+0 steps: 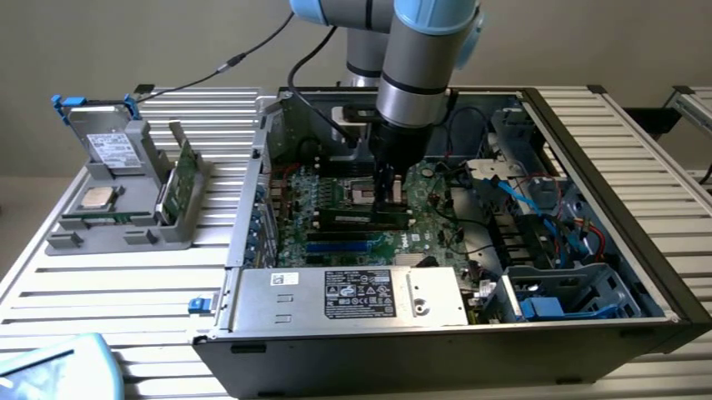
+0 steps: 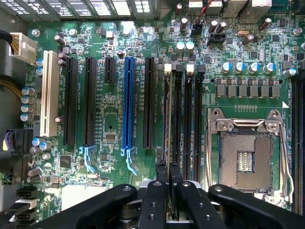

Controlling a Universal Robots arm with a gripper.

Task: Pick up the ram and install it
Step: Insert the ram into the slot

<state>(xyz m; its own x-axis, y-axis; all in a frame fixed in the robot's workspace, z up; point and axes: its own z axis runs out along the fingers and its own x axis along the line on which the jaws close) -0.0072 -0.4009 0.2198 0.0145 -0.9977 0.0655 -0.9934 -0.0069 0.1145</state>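
Soft, even light: the ribbed silver metal table [image 1: 122,275] glares pale, the open black computer case [image 1: 445,362] shadows its interior, and the black gripper [image 2: 168,168] looks dim.

Matt black gripper [image 2: 168,170], glossy green motherboard [image 2: 109,119] with a blue plastic slot [image 2: 127,100], bare grey metal power supply [image 1: 278,304], ribbed silvery metal counter [image 1: 133,292]

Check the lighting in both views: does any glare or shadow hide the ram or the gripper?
Exterior view: even room light with no strong glare; the arm shades the motherboard around the gripper, so the dark ram barely stands out. Wrist view: the board is evenly lit, the vent grille is washed out, and the ram is a thin dark line between the fingers.
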